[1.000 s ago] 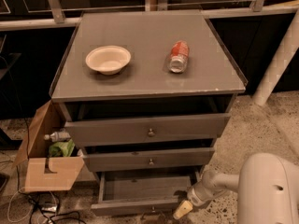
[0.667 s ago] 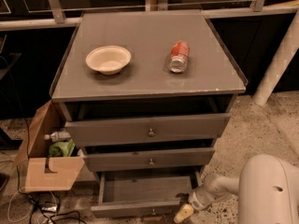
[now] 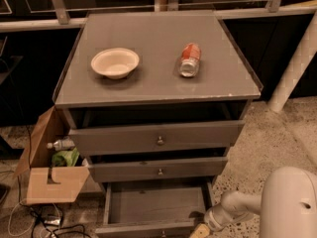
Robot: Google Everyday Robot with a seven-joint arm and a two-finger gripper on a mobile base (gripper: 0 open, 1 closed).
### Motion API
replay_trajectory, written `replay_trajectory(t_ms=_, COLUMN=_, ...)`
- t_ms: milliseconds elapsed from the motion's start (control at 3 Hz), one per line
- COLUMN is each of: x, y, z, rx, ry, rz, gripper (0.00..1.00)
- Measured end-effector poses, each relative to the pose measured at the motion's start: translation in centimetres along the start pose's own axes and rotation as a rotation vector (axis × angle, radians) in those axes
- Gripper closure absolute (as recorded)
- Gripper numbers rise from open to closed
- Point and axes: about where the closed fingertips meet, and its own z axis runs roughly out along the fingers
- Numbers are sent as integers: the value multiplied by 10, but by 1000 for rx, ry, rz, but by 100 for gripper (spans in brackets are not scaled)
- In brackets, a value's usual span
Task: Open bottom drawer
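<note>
The bottom drawer [image 3: 153, 205] of the grey cabinet stands pulled out, showing its shallow grey interior. Its front panel and brass knob [image 3: 162, 233] sit at the frame's bottom edge. My gripper [image 3: 200, 230] is at the drawer's right front corner, low in the picture, with the white arm [image 3: 237, 207] behind it. Only a tan finger tip shows.
The top drawer [image 3: 157, 137] and middle drawer [image 3: 158, 169] are slightly ajar. A white bowl [image 3: 115, 62] and a lying can [image 3: 189, 59] rest on the cabinet top [image 3: 148, 88]. A cardboard box [image 3: 49, 162] with a bottle stands at left, with cables below. A white post [image 3: 292, 68] is at right.
The gripper and arm have shifted slightly toward the bottom of the frame along the drawer's right front corner. The bottom drawer stays pulled out.
</note>
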Motion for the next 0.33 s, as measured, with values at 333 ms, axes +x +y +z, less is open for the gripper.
replay_trajectory(t_ms=333, x=0, y=0, z=0, rx=0, ry=0, rz=0, gripper=0)
